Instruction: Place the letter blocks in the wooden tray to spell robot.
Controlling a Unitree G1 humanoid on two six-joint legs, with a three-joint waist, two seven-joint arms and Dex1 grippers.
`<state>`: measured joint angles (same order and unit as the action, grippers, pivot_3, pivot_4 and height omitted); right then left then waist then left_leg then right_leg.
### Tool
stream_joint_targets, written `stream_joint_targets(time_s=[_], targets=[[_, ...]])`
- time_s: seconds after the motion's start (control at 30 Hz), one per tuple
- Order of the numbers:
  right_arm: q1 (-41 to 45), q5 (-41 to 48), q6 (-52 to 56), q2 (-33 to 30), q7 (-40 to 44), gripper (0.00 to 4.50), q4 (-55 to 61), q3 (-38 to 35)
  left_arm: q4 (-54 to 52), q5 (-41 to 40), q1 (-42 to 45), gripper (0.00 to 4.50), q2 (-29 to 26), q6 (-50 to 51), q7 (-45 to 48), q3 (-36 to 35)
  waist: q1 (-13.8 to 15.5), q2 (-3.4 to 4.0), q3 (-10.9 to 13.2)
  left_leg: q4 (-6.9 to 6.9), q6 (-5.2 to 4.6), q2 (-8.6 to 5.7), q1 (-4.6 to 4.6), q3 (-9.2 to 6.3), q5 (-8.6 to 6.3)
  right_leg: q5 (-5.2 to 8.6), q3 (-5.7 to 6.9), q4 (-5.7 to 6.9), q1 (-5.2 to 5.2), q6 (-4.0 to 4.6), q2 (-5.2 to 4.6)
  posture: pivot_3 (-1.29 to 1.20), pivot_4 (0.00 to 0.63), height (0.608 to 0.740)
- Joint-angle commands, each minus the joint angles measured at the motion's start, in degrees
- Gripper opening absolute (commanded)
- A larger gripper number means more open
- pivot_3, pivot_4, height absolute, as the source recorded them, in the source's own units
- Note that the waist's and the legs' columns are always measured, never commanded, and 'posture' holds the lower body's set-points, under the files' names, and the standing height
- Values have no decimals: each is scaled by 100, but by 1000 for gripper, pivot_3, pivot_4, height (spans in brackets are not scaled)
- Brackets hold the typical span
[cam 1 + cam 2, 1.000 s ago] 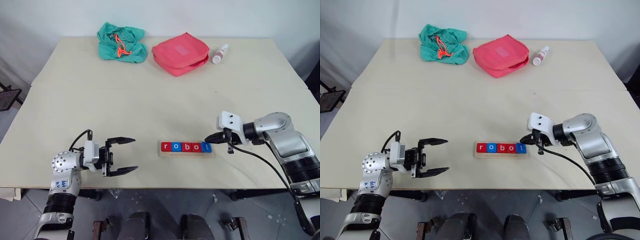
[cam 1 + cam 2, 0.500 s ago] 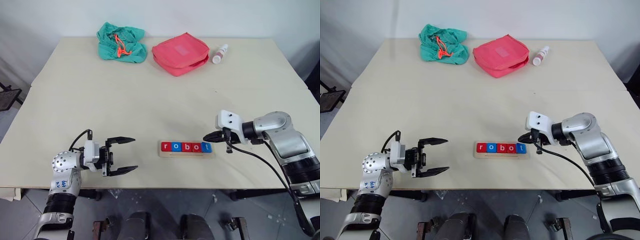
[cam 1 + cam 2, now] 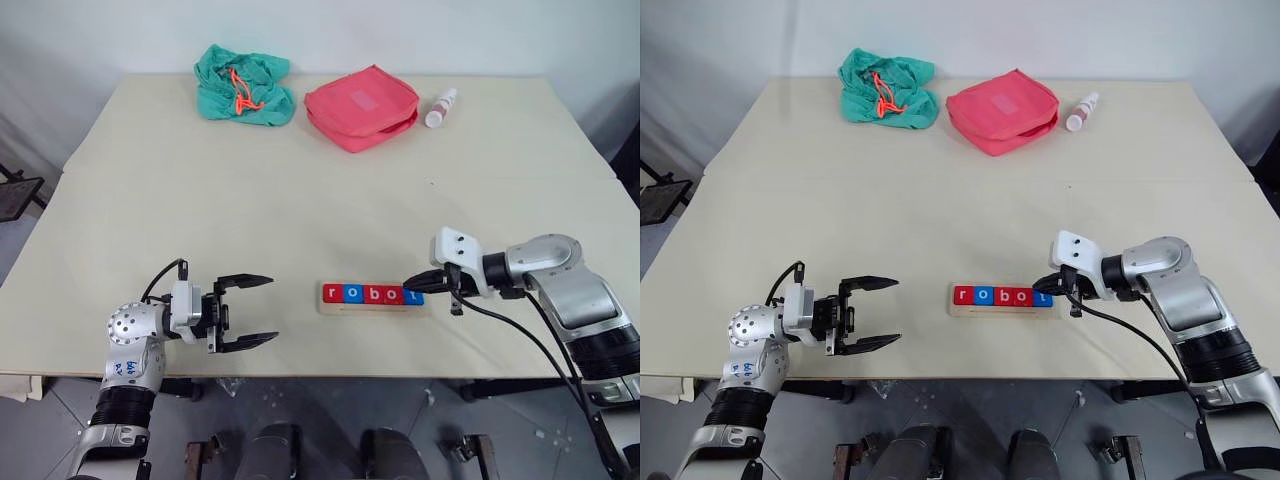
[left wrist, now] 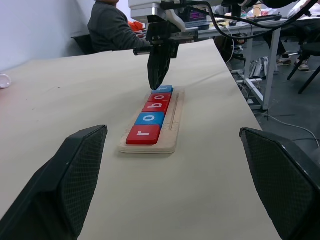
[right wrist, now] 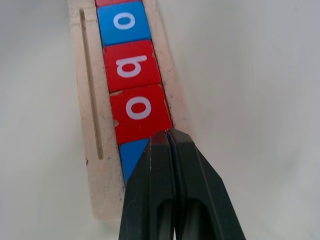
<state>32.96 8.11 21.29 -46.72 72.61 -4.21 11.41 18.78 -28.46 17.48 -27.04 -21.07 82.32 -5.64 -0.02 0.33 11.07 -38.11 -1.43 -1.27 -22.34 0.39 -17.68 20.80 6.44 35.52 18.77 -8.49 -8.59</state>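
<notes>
All five letter blocks [image 3: 371, 294] sit in the wooden tray [image 3: 368, 307] reading "robot"; right gripper [image 3: 412, 286], jaws together, presses the end tile, seemingly seating it; left gripper [image 3: 258, 312], jaws apart, idles nearby.

Red and blue letter blocks [image 3: 371, 294], white letters; pale wooden tray [image 3: 372, 307].

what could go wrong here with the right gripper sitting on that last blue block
1. The shut right gripper has its tip over the end blue block in the wooden tray. A sideways pull might drag that block out of line or off the tray's end.
2. Pressing down there may shift the tray on the table and disturb the other letter blocks.
</notes>
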Motion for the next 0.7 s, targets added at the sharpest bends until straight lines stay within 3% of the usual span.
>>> stream_joint_targets(time_s=[0.03, 0.33, 0.5, 0.6, 0.7], targets=[[-49, 57, 11, -82, -8, 53, 276, -114, -75, -9, 54, 4500, 2, -93, -17, -17, -1, 0, 0, 0, 0, 0, 0, 0, 0, 0, 0, 0, 0, 0, 0, 0, 150, 740], [-162, 661, 416, -118, -200, 53, 722, -776, -18, -4, 94, 4500, 16, -90, -32, -8, 13, 0, 0, 0, 0, -1, 0, -2, 0, 0, 0, -1, -1, 0, 0, 0, 150, 740], [-734, 950, -356, -272, 106, 53, 450, -1405, -15, 29, 95, 4500, 1, -50, -152, -49, 54, -2, 1, 1, -1, -2, -1, -3, 0, 0, 2, -3, -4, 0, -1, 0, 150, 740], [-1096, 1242, -1047, -374, 626, 655, 10, -1805, -70, 99, 90, 4500, -29, 114, -486, -113, 79, -3, 2, 1, -1, -2, 0, 1, 0, 0, 2, -4, -4, 0, -1, 0, 150, 740], [-1208, 1443, -1784, -381, 1185, 1652, -682, -2063, -64, 171, 150, 4500, -34, 84, -767, -173, 77, -4, 2, -1, -1, -1, 3, 7, 0, 0, 1, -6, -8, 0, -1, 0, 150, 740]])
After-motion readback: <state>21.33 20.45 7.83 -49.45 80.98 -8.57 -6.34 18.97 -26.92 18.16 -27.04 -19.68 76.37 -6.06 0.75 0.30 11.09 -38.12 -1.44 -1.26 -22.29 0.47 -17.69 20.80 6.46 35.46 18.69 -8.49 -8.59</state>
